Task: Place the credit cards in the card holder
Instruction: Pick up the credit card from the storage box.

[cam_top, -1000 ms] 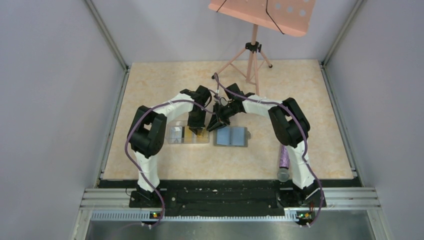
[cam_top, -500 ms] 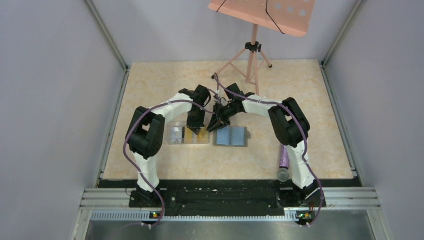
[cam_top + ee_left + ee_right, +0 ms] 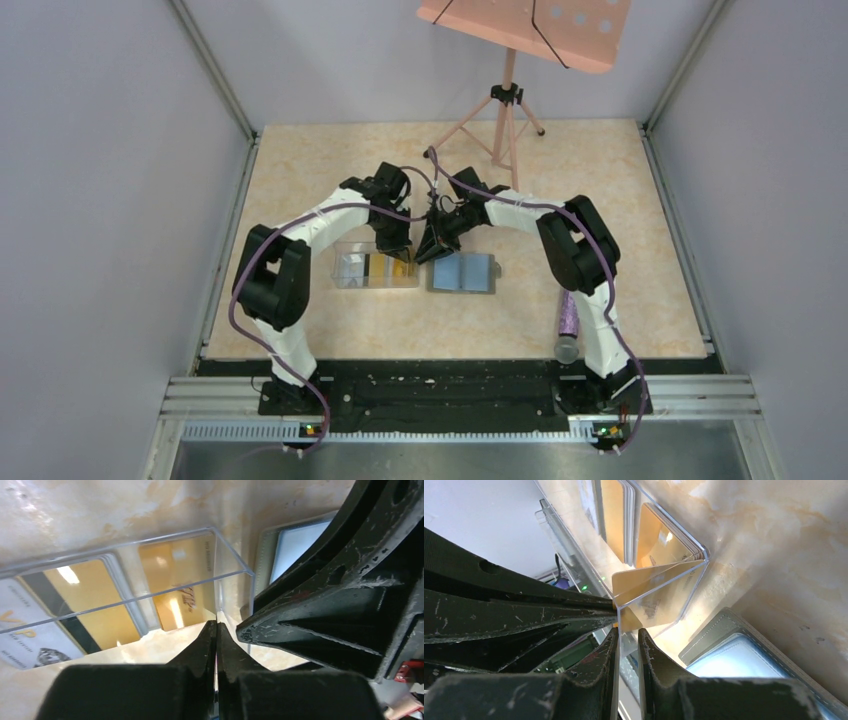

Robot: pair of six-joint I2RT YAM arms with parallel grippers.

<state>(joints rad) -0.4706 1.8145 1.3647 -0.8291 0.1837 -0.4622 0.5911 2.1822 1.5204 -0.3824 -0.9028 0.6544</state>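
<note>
Item, my left claw (image 3: 216,626): fingers pinched flat together on the corner of one gold credit card (image 3: 649,580), which stands tilted over the end of the clear box (image 3: 150,543). Item, my right claw (image 3: 628,632): narrowed to a slit about that box's end wall, tip just beside my left one. Outward from both: the other credit cards (image 3: 95,600) lie flat inside the box, and the card holder (image 3: 463,272) lies open on the desk (image 3: 330,170), just beside the box at my right claw's tip.
</note>
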